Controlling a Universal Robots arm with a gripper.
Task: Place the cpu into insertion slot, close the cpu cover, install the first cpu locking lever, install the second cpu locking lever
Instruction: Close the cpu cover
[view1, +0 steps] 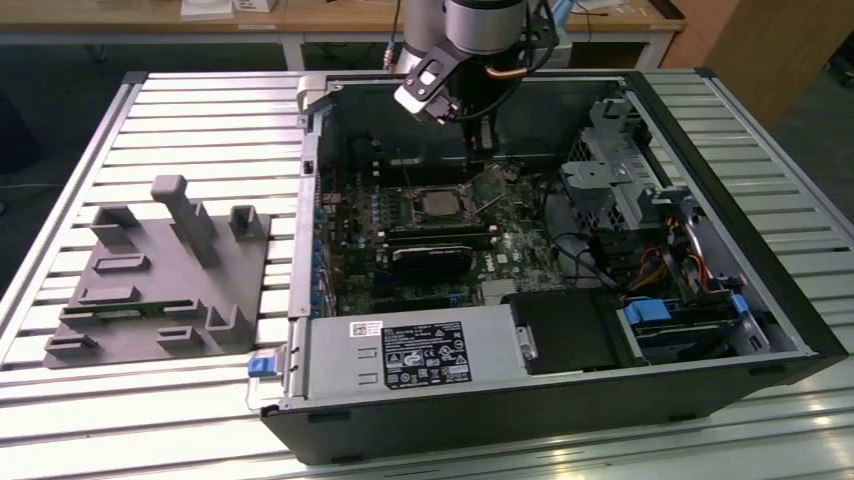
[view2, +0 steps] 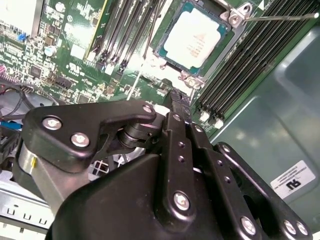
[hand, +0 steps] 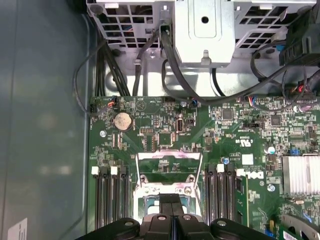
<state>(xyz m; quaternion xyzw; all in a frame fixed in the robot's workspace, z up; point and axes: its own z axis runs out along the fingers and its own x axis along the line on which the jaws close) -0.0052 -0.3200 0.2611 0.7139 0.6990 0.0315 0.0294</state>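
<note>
The cpu (view2: 195, 37), a silver-topped square chip, lies seated in the insertion slot (view2: 170, 61) on the green motherboard. The cpu cover (hand: 170, 159), a thin silvery frame with a large window, stands swung open away from the slot. One thin locking lever (view2: 280, 18) sticks out free beside the slot. My gripper (view2: 176, 97) hovers just above the slot's edge, its black fingers pressed together with nothing between them. In the first wrist view the gripper (hand: 170, 200) covers part of the slot. In the exterior view the gripper (view1: 483, 148) hangs over the board behind the slot (view1: 434, 203).
The motherboard sits inside an open black computer case (view1: 747, 300) on a slatted metal table (view1: 200, 110). Black memory slots (hand: 107, 200) flank the socket on both sides. A drive cage (hand: 205, 30) with cables and a power supply (view1: 414, 355) crowd the case. A grey fixture block (view1: 160, 270) lies at the exterior view's left.
</note>
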